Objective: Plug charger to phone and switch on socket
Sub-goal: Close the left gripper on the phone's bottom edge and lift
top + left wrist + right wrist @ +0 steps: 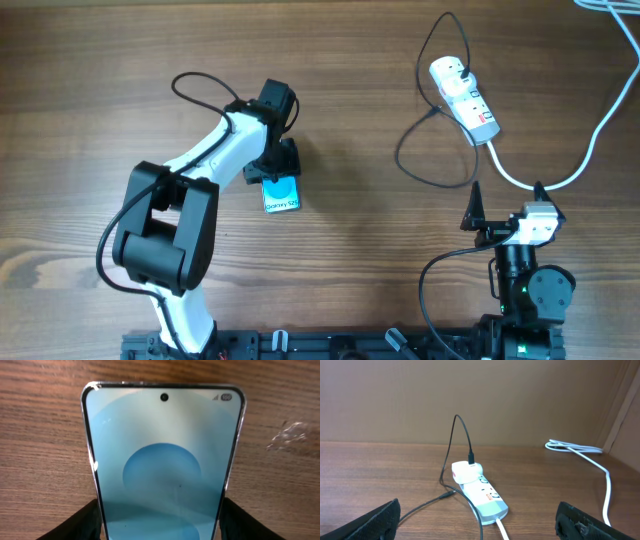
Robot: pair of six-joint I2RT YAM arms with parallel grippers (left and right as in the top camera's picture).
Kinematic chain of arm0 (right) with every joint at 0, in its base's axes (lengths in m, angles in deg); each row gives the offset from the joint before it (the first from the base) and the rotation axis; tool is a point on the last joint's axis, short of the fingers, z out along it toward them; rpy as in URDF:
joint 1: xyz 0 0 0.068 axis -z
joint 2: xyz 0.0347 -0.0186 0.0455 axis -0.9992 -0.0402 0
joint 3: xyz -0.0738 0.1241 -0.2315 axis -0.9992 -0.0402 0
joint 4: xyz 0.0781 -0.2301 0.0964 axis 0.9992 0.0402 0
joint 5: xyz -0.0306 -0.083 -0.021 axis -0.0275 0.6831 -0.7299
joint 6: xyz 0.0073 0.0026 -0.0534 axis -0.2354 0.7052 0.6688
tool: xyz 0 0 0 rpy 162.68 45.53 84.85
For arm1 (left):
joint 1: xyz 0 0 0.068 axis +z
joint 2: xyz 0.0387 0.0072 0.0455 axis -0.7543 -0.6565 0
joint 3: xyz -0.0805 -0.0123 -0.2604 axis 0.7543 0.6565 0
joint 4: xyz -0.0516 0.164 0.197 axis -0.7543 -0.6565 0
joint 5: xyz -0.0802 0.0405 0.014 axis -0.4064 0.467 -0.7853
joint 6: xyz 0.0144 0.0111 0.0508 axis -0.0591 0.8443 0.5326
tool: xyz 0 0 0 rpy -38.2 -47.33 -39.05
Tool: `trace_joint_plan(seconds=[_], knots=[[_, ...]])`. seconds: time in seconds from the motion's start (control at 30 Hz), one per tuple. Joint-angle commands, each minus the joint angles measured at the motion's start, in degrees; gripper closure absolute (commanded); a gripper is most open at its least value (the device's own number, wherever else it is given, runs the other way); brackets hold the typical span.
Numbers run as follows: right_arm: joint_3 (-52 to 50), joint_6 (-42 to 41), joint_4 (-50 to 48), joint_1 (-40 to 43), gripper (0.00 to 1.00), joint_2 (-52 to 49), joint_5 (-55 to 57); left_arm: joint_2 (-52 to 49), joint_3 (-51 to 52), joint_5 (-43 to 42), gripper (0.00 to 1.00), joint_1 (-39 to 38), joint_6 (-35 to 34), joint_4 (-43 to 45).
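Observation:
The phone (282, 195) lies face up on the wooden table, its cyan screen filling the left wrist view (160, 460). My left gripper (276, 165) (160, 527) is shut on the phone, one finger against each long side. The socket (468, 103) (487, 500) lies at the far right. The charger's white plug block (447, 72) (466, 472) sits in its far outlet. The thin black cable loops on the table, and its connector tip (432, 113) (449, 493) lies loose left of the socket. My right gripper (505, 205) (477, 517) is open and empty, short of the socket.
The socket's thick white cord (590, 140) (607, 490) curves right and runs to a bundle at the table's top right corner. A brown wall stands behind the table in the right wrist view. The left arm (190, 170) stretches over the table's left half.

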Motion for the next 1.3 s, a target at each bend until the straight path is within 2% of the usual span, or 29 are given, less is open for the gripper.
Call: trace_joint_plan(seconds=[0.0,0.13,0.53,0.8,0.87,1.0,1.27], knots=[[-0.1,0.5,-0.3,-0.3,0.0,0.7,-0.7,-0.4,3.0,-0.3,0.37,-0.2,-0.9,1.4],[-0.1,0.5,-0.3,-0.3,0.0,0.7,-0.7,-0.4,3.5,-0.4,0.28,-0.3,-0.9,1.7],[-0.1,0.5,-0.3,-0.3,0.0,0.7,-0.7,-0.5,3.5,-0.3,0.21,-1.7,-0.9,0.3],[-0.1,0.5,-0.3,-0.3,0.0,0.7,-0.7,-0.6,5.0,-0.4,0.28,-1.7,-1.2,1.2],[-0.1,0.5,-0.3,-0.3,0.0,0.7,-0.7,-0.6,5.9,-0.4,0.35,-1.7,-2.6,2.4],[-0.1,0.5,-0.3,-0.3,0.0,0.7,-0.7,-0.6,6.1,-0.4,0.43,-1.7,-3.7,4.0],[-0.1,0.5,-0.3,-0.3,0.0,0.7,-0.7,-0.4,5.0,-0.3,0.43,-1.6,-3.7,3.0]])
